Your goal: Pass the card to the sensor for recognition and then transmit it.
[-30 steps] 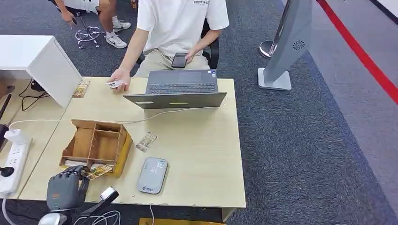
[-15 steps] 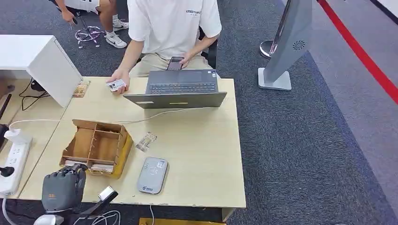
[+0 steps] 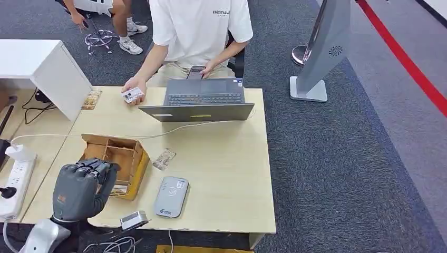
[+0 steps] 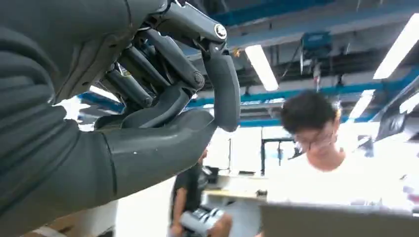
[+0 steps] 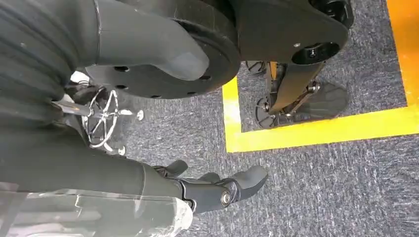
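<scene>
My left hand (image 3: 81,190) hovers over the near left corner of the open wooden box (image 3: 118,155) on the table. In the left wrist view its fingers (image 4: 217,84) curl in against the thumb, and no card shows between them. A pale card edge (image 3: 119,188) lies in the box's front slot, beside my hand. The grey card sensor (image 3: 171,196) lies flat to the right of the box. My right hand (image 5: 217,190) hangs above the carpet with its fingers apart and nothing in them.
A person sits behind the open laptop (image 3: 203,100), holding a small card (image 3: 132,95) on the far table edge. A printed card (image 3: 164,158) lies flat to the right of the box. A power strip (image 3: 13,184) and a white cabinet (image 3: 47,66) stand at left.
My left hand has risen from the table's near edge and moved forward over the box's front corner. The colourful card seen at the box front a second ago is now gone.
</scene>
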Robot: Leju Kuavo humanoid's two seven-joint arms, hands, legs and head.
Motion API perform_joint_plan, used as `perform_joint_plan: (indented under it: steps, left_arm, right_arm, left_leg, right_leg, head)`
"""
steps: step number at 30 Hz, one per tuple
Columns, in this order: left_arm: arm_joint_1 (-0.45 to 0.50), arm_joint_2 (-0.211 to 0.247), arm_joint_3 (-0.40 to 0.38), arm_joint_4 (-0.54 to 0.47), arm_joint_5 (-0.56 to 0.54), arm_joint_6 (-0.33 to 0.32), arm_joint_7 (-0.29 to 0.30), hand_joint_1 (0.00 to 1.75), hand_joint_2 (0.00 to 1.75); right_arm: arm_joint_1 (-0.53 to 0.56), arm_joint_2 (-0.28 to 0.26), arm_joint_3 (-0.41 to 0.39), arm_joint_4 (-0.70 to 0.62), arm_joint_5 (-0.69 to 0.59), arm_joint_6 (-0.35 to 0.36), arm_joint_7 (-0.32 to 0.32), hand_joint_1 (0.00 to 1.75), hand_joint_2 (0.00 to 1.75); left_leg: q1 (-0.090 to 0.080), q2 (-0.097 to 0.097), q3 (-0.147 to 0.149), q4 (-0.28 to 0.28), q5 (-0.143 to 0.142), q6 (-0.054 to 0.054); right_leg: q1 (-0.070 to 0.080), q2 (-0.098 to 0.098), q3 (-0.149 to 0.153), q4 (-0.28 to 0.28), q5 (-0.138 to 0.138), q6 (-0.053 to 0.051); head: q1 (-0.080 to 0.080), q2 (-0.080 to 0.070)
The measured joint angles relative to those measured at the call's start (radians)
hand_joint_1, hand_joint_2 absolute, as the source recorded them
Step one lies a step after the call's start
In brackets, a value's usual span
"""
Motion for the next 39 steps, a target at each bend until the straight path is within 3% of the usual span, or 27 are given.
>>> perform_joint_plan:
  steps: [3,4,8,13,23,28,39]
  left_arm:
    - [-0.116,0.01,-0.032,-0.013,0.049,-0.052,0.01,1.75,1.75]
    - [-0.141,0.01,-0.037,-0.013,0.062,-0.066,0.013,0.0,1.75]
    - [-0.185,0.01,-0.053,-0.008,0.073,-0.12,0.029,0.0,1.75]
    - [-0.162,0.01,-0.072,0.003,0.07,-0.12,0.03,0.0,1.75]
    - [0.021,0.05,-0.143,-0.027,-0.028,-0.024,0.011,0.0,1.75]
    - [0.104,0.078,-0.157,-0.047,-0.044,-0.011,0.009,0.0,1.75]
    - [0.187,0.108,-0.17,-0.052,-0.047,-0.048,0.138,0.0,1.75]
  right_arm:
    - [0.0,0.001,-0.003,-0.001,0.001,0.002,-0.001,0.0,1.75]
    - [-0.001,0.002,-0.003,-0.001,0.002,0.002,-0.001,0.0,1.75]
    - [-0.001,0.006,-0.003,-0.001,0.004,0.002,-0.001,0.0,1.75]
    - [-0.001,0.008,-0.003,-0.001,0.013,0.0,0.006,0.0,1.75]
    - [0.0,0.008,-0.021,-0.001,0.003,0.002,0.008,0.0,1.75]
    - [0.0,0.008,-0.028,-0.001,-0.004,0.003,0.008,0.0,1.75]
    - [0.001,0.008,-0.05,-0.001,-0.006,0.003,0.009,0.0,1.75]
  left_leg:
    - [0.0,0.0,0.0,0.0,0.001,0.0]
    - [0.0,0.0,0.0,0.0,0.001,0.0]
    - [0.0,0.0,0.001,0.0,0.001,-0.001]
    - [0.0,0.0,0.0,0.0,0.001,-0.001]
    - [0.0,0.001,0.0,0.0,0.0,-0.001]
    - [0.0,0.001,0.0,0.0,0.0,-0.001]
    - [0.0,0.001,-0.001,-0.001,0.0,-0.001]
  right_leg:
    - [0.0,0.0,0.001,0.0,0.001,0.0]
    - [0.0,0.0,0.001,0.0,0.001,0.0]
    - [0.0,0.001,0.0,0.0,0.001,0.0]
    - [0.0,0.001,0.0,0.0,0.001,0.0]
    - [0.0,0.002,-0.001,0.0,0.0,0.0]
    - [0.0,0.002,-0.001,0.0,0.0,0.0]
    - [0.0,0.001,0.0,0.0,0.0,0.0]
  head:
    - [0.0,0.0]
    - [0.0,0.0]
    - [0.0,0.0]
    - [0.0,0.0]
    - [-0.001,0.0]
    - [-0.001,0.0]
    - [-0.001,0.0]
